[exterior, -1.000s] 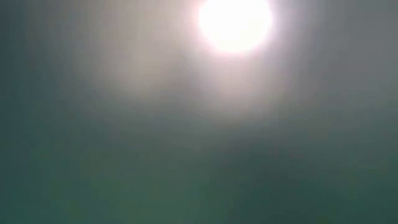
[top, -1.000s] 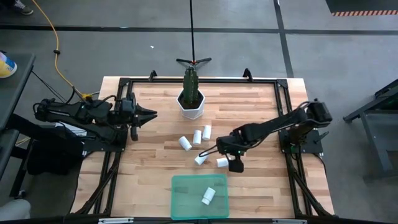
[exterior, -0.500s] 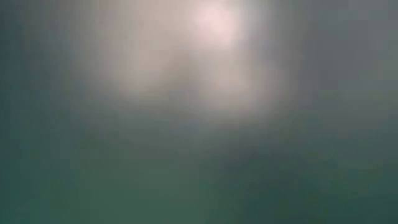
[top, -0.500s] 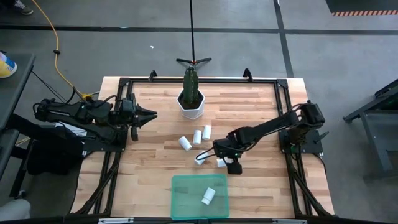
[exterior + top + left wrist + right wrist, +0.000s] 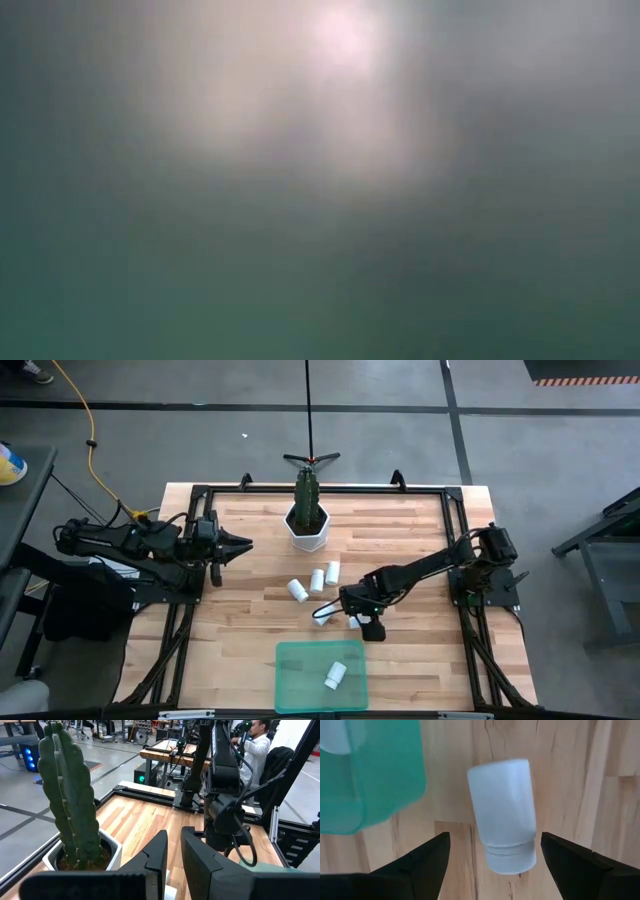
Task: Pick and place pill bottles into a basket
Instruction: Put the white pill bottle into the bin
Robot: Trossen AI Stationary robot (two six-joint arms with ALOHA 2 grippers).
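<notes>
Two white pill bottles lie on the wood near the table's middle. My right gripper hangs open over one bottle, which lies on its side between the fingers with a gap to each. The other bottle is just left of the gripper. Three more bottles lie farther back. The green basket sits at the near edge with one bottle lying in it. My left gripper waits shut above the table's left side.
A white hexagonal pot with a cactus stands at the far middle of the table. The basket's corner lies close beside the bottle under my right gripper. A person sits in the room beyond the table.
My right gripper has come down and a little toward the table's left, over the bottle nearest the basket, and has stayed open. The bottles have not moved.
</notes>
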